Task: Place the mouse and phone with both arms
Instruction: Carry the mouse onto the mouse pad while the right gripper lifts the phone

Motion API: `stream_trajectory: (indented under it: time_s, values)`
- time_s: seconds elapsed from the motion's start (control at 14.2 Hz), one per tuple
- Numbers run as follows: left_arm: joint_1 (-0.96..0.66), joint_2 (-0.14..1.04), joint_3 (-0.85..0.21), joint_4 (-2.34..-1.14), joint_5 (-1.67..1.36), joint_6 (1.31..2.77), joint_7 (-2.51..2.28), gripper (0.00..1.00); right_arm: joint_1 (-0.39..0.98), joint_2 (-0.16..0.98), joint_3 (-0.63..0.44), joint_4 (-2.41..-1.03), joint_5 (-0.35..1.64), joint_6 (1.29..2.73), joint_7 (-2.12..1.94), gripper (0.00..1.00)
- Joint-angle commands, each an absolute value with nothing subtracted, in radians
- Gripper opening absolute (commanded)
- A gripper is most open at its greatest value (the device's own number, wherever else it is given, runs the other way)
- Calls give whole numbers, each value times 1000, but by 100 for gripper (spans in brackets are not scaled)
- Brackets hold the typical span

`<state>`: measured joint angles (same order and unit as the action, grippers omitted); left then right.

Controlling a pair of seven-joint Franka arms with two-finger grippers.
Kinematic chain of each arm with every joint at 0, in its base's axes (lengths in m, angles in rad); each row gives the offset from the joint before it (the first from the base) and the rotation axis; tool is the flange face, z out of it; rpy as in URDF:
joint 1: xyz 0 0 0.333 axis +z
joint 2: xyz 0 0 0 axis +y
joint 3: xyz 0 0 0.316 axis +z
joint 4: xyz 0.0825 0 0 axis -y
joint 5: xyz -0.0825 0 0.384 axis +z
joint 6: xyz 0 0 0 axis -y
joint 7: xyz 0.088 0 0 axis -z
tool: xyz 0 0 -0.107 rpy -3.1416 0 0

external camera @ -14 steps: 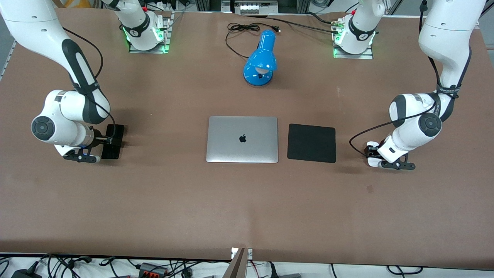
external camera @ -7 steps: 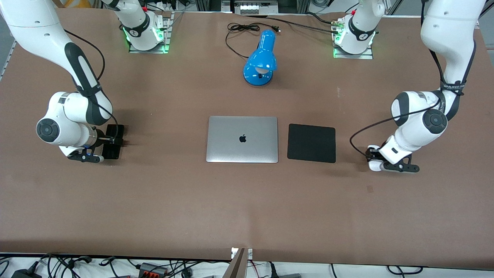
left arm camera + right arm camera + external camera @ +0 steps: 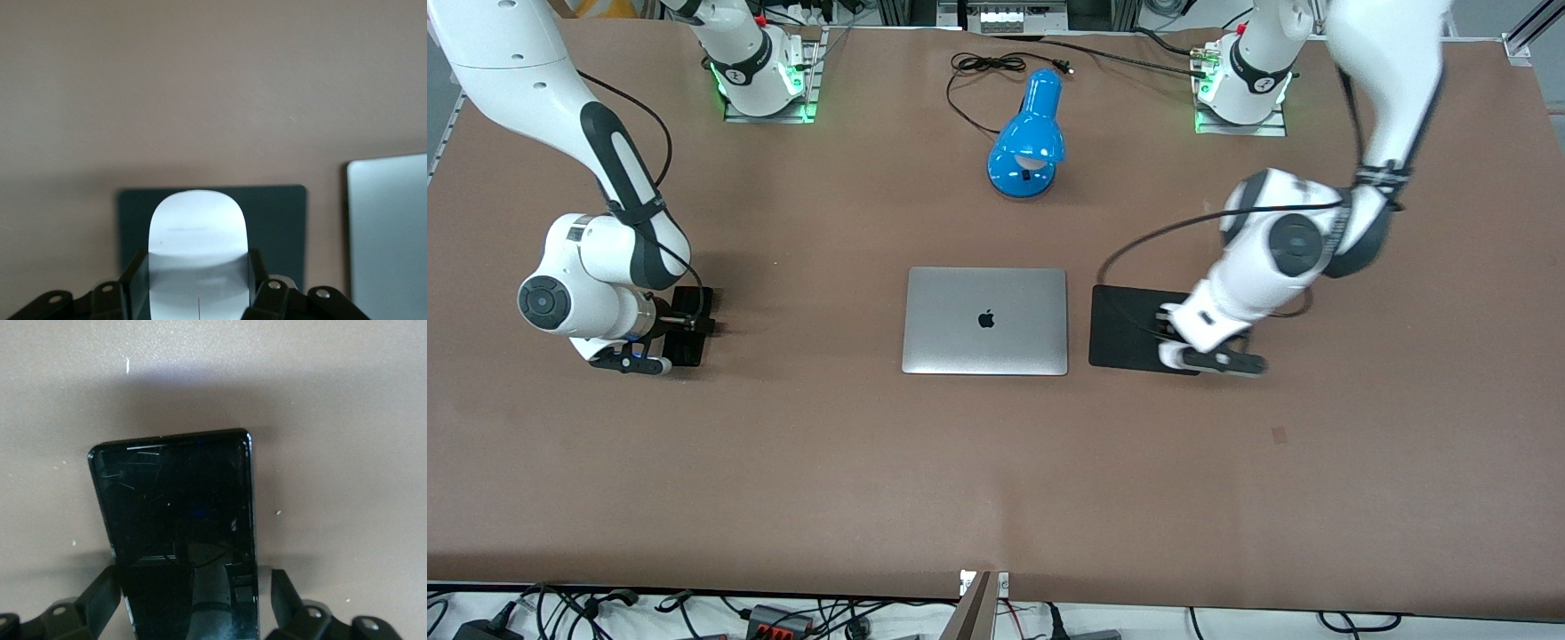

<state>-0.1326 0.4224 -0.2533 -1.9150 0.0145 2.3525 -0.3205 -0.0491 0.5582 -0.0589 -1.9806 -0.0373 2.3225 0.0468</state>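
Note:
The white mouse is clamped between my left gripper's fingers and hangs over the black square mat. In the front view the left gripper and the mouse are over the mat, at its edge toward the left arm's end. The black phone lies flat on the table at the right arm's end. My right gripper straddles it low, with a small gap between one finger and the phone's edge. In the front view the right gripper is at the phone.
A closed silver laptop lies mid-table beside the mat and shows in the left wrist view. A blue desk lamp with a black cord lies farther from the front camera than the laptop.
My left arm has lifted the mouse from the table at its own end and swung it over the black mat. My right gripper has crept a little further along the phone, which has not moved.

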Motion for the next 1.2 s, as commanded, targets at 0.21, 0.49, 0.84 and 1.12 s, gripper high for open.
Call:
stream_trajectory:
  time_s: [0.21, 0.49, 0.84, 1.12]
  values:
    - [-164, 518, -250, -1927, 221, 2408, -526, 46, -49, 552, -48, -1967, -38, 2303, 31, 28]
    - [-164, 540, -252, -1966, 253, 2444, -625, 45, -45, 480, 14, -1892, -40, 2108, 1, 28]
    - [-156, 546, -253, -1985, 253, 2480, -650, 46, 43, 491, 83, -1825, 11, 2032, 95, 28]
    - [-150, 534, -255, -1988, 253, 2470, -650, 100, 167, 524, 83, -1828, 28, 2112, 242, 28]
